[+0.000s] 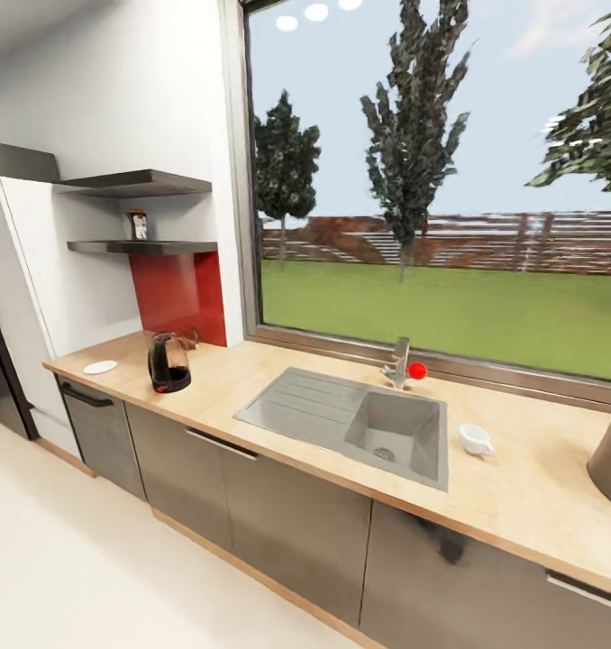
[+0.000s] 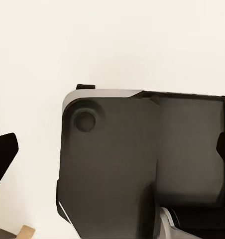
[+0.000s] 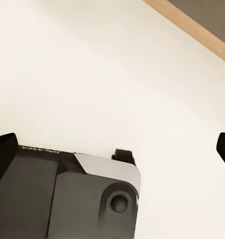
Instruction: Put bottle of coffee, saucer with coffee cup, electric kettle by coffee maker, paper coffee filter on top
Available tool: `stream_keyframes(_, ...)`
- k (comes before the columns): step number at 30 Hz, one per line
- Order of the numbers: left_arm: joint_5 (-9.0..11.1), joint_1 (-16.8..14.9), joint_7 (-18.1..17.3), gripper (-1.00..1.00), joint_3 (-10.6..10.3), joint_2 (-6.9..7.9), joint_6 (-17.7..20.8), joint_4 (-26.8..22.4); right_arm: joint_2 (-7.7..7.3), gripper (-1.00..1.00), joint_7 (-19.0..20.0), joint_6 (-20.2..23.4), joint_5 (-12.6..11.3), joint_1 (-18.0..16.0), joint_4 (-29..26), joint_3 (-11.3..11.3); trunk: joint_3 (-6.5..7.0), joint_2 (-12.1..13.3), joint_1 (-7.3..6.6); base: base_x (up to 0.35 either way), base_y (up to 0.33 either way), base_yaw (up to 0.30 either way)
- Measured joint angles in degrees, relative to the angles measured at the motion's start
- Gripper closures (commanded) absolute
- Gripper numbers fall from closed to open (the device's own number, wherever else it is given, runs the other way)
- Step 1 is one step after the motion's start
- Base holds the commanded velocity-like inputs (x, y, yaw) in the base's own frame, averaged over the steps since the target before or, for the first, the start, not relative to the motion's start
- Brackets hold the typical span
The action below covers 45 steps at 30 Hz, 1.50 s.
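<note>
A wide window [image 1: 441,180] showing lawn, trees and a fence runs above a grey sink [image 1: 351,419] set over glossy dark cabinets [image 1: 287,514], with two dark wall shelves [image 1: 139,185], a red splashback [image 1: 179,293], white walls and a pale cream floor [image 1: 62,559].

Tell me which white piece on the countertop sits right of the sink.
The coffee cup, a small cup just right of the sink. The saucer is flat and lies at the far left, beyond the electric kettle.
</note>
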Motion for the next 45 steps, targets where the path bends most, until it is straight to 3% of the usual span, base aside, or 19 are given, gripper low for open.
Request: stream_keyframes(45, 0.0, 0.0, 0.0, -1.00, 0.0, 0.00, 0.0, 0.0, 0.09, -1.00, 0.0, 0.0, 0.0, 0.0, 0.0, 0.0, 0.00, 0.0, 0.00, 0.218, 0.286, 0.001)
